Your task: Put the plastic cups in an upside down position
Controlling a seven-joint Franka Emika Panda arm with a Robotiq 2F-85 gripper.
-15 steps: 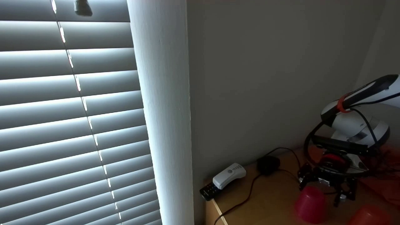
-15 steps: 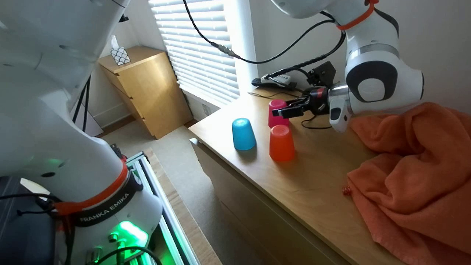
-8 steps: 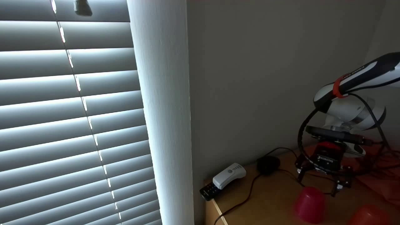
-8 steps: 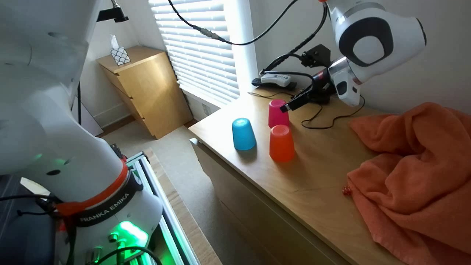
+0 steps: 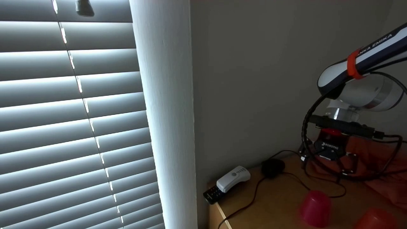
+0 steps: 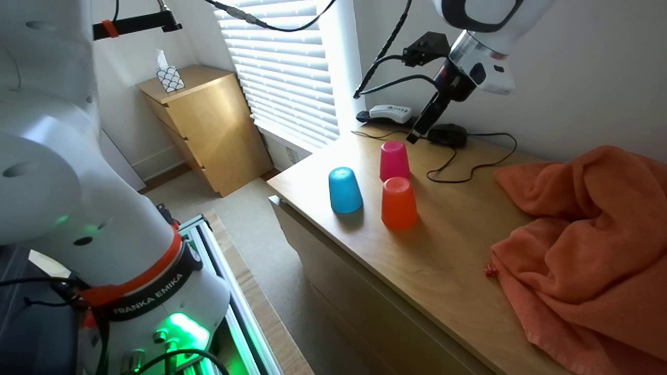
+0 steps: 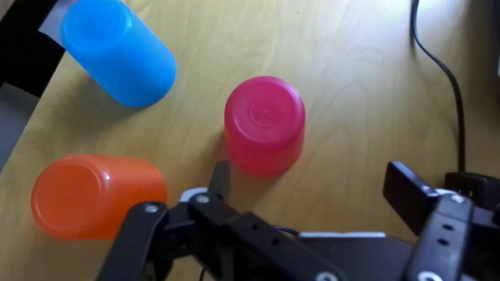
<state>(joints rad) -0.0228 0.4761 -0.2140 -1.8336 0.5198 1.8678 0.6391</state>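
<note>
Three plastic cups stand upside down, closed bases up, on the wooden dresser top: a blue cup (image 6: 345, 190), an orange cup (image 6: 399, 205) and a pink cup (image 6: 394, 162). In the wrist view the blue cup (image 7: 121, 54) is at upper left, the orange cup (image 7: 97, 197) at lower left and the pink cup (image 7: 265, 125) near the middle. In an exterior view only the pink cup (image 5: 316, 209) and part of the orange cup (image 5: 376, 219) show. My gripper (image 7: 309, 171) is open and empty, fingers wide apart. The gripper (image 6: 413, 138) hangs above and behind the pink cup, pointing down at a slant.
An orange cloth (image 6: 589, 250) lies heaped on the dresser top, with a small red object (image 6: 490, 270) at its edge. A black adapter (image 6: 448, 135) with a loose cable lies behind the cups. A white device (image 5: 233, 178) rests on a black remote (image 5: 212, 194) at the back corner.
My gripper has risen and backed away from the pink cup toward the wall, and it now points more steeply down. The cups have not moved.
</note>
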